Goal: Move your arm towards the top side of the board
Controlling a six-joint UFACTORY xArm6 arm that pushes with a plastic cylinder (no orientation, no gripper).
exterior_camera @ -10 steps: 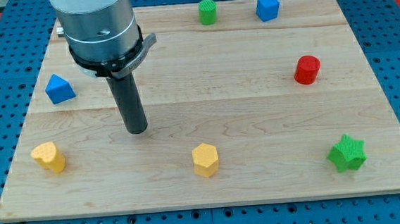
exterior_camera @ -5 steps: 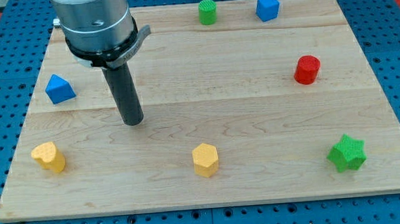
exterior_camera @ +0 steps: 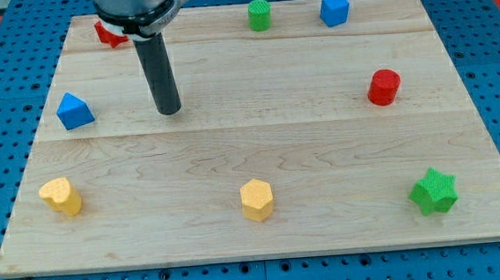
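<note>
Tip (exterior_camera: 169, 111) on bare board (exterior_camera: 303, 136), right of blue triangle block (exterior_camera: 74, 111)

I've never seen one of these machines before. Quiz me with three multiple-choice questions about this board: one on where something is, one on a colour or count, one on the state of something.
1. Which block lies nearest my tip?
A. blue triangular block
B. green star
C. red cylinder

2. How many yellow blocks are on the board?
A. one
B. two
C. four

3. Is my tip touching a block?
A. yes, pushing one
B. no, on bare wood
C. tip hidden

Answers:
1. A: the blue triangular block sits just toward the view's left of the tip.
2. B: a yellow heart-like block and a yellow hexagonal block.
3. B: wood shows all around the tip.
</note>
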